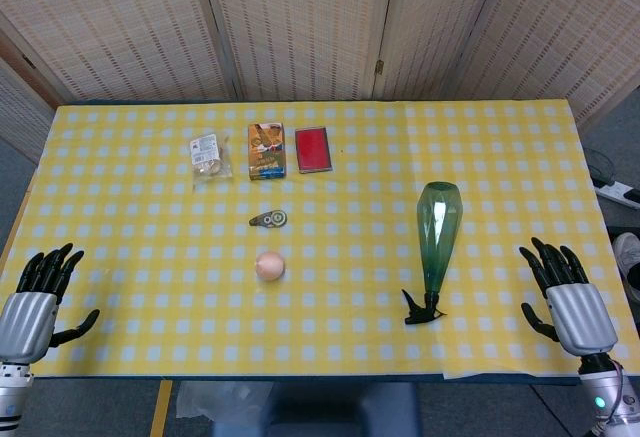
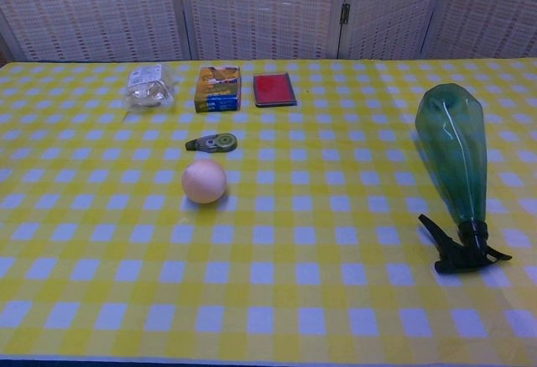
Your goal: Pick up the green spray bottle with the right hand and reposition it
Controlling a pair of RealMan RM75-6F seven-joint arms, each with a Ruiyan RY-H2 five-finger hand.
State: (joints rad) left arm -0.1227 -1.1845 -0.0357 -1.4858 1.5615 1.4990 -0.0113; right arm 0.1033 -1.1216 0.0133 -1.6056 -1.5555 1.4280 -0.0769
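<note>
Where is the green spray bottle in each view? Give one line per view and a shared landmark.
Head view: the green spray bottle lies on its side right of centre, black trigger head toward the near table edge.
Chest view: it lies at the right edge of the picture, trigger head nearest the camera.
Shared landmark: the peach-coloured ball lies to the bottle's left in both views.

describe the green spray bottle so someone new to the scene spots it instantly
On the yellow checked table, look to the right side, just ahead of the right hand. The spray bottle lies flat there, its black trigger head toward the robot. It is the only green see-through thing, far longer than the egg mid-table.
</note>
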